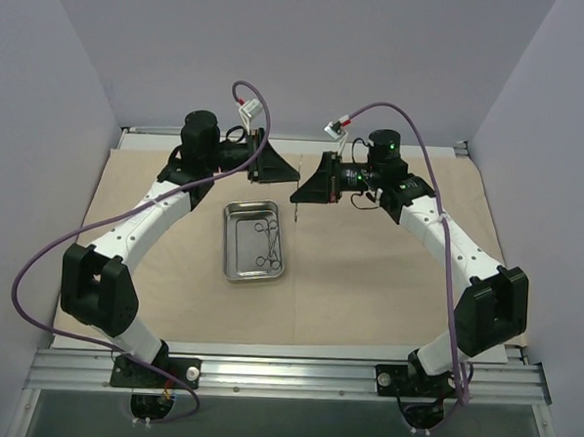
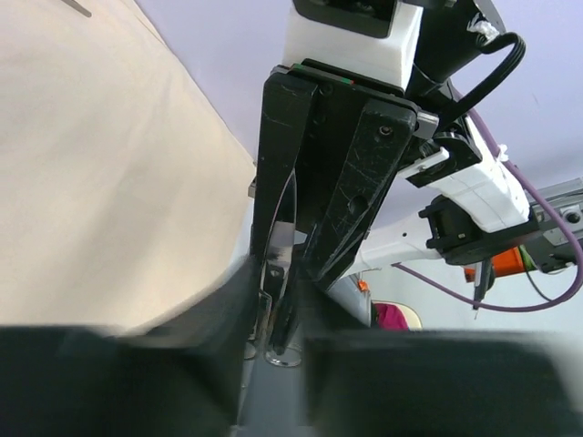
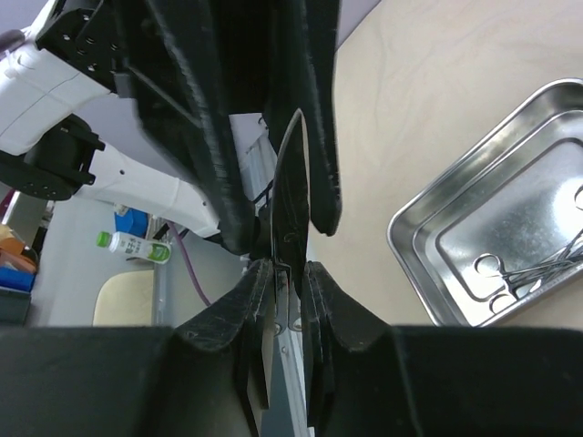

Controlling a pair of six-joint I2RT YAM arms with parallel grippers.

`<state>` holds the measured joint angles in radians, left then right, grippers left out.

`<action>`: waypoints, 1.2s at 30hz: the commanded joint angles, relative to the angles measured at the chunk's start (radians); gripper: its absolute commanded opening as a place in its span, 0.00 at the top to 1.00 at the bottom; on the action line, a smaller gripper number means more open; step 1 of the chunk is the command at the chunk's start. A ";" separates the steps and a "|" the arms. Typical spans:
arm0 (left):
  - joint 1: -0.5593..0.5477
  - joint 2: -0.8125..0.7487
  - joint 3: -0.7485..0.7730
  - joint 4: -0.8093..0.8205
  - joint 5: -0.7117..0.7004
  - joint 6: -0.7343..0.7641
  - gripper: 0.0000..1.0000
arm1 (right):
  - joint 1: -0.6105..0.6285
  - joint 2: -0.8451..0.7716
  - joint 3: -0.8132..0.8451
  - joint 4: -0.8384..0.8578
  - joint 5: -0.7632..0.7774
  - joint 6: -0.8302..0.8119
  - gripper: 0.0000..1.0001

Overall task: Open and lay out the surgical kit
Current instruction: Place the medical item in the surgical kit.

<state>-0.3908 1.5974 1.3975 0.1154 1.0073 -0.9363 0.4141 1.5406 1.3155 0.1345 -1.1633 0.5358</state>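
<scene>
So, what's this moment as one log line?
stage: handover above cloth | right gripper shut on instrument | left gripper slightly open around it | two instruments in tray

Top view: bright, even light is falling from overhead; my arms are casting only faint, soft shadows on the cloth wrap [image 1: 368, 271]. Steel tray [image 3: 407, 238] is glaring white along its rim; instrument [image 3: 290, 182] edge is glinting. Wrist views: my left gripper [image 2: 281, 305] and right gripper [image 3: 284, 273] are blurring into dark, out-of-focus masses.

Plain lavender walls [image 1: 301, 43], aluminium frame [image 1: 284, 377]
</scene>
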 commanded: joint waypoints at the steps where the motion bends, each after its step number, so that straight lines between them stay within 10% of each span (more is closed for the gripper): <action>1: 0.029 -0.004 -0.002 -0.023 -0.012 0.017 0.56 | 0.011 -0.039 0.042 -0.047 0.051 -0.094 1.00; 14: 0.273 -0.112 -0.021 -0.737 -0.302 0.596 0.44 | 0.005 0.263 0.470 -0.884 0.997 -0.655 1.00; 24: 0.302 -0.209 -0.268 -0.596 -0.329 0.540 0.44 | -0.162 0.455 0.498 -0.889 1.390 -0.824 1.00; 36: 0.309 -0.252 -0.318 -0.612 -0.348 0.544 0.45 | -0.328 0.592 0.586 -0.817 1.485 -1.030 1.00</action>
<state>-0.0952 1.3701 1.0870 -0.5140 0.6727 -0.4068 0.0578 2.0972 1.8523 -0.6800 0.2829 -0.4080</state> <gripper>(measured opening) 0.556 0.149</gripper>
